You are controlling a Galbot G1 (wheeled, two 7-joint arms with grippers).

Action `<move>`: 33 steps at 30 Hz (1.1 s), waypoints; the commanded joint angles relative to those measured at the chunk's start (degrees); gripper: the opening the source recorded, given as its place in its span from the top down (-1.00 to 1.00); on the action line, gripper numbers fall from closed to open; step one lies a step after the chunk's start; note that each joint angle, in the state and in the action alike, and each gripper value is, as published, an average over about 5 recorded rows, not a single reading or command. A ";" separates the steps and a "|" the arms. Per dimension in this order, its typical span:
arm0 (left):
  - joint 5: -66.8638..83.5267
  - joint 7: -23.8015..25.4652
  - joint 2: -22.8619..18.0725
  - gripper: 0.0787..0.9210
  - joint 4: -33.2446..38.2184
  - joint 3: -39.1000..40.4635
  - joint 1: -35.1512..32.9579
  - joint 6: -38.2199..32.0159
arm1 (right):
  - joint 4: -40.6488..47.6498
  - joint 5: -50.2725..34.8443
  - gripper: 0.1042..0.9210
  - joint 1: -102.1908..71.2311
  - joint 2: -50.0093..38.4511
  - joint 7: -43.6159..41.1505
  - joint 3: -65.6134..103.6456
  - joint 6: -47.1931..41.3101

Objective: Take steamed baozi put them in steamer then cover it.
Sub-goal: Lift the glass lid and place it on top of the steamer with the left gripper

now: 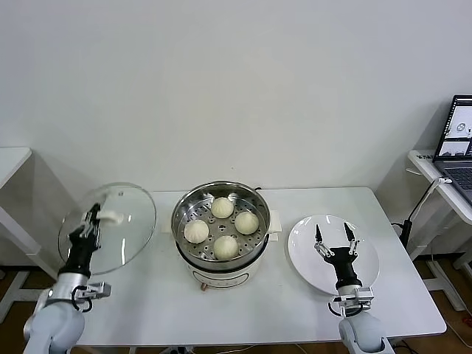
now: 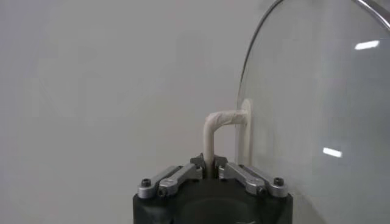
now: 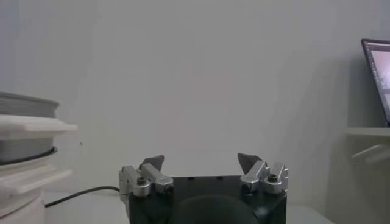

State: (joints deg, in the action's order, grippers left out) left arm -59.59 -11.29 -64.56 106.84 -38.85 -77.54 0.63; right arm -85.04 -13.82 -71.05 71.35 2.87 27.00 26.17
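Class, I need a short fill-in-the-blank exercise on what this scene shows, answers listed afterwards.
1. The steamer holds ____ baozi.
2. The left end effector is shut on the handle of the ____.
3. The right end effector hangs open above the white ____.
4. The steamer is still ____.

Missing words: four; cover; plate; uncovered.

White table [image 1: 147,310] seen spanning view. Steamer [image 1: 221,269] on cream pot base set at table centre. White plate [image 1: 306,254] laid flat toward right side, apart from steamer, cord trailing off beyond right edge.
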 commanded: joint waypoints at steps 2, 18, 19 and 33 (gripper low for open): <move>-6.14 10.22 -1.78 0.73 20.28 15.27 6.68 13.08 | -0.56 0.10 -0.76 -0.17 0.01 0.16 0.43 -0.19; -19.92 23.64 -14.52 0.73 11.33 35.79 16.29 25.40 | 1.11 1.20 -0.76 0.60 1.68 0.35 0.89 -0.35; -20.18 23.83 -14.86 0.73 11.03 36.11 16.33 25.60 | 1.22 1.22 -0.76 0.70 1.74 0.35 0.88 -0.37; -26.71 25.43 -17.37 0.73 4.05 37.62 17.39 25.53 | 2.40 1.93 -0.76 1.39 2.16 0.29 0.80 -0.38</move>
State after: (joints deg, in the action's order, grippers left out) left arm -79.91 11.15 -79.23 114.91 -4.88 -61.73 24.31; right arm -82.98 -12.11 -69.85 73.29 3.17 27.85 25.82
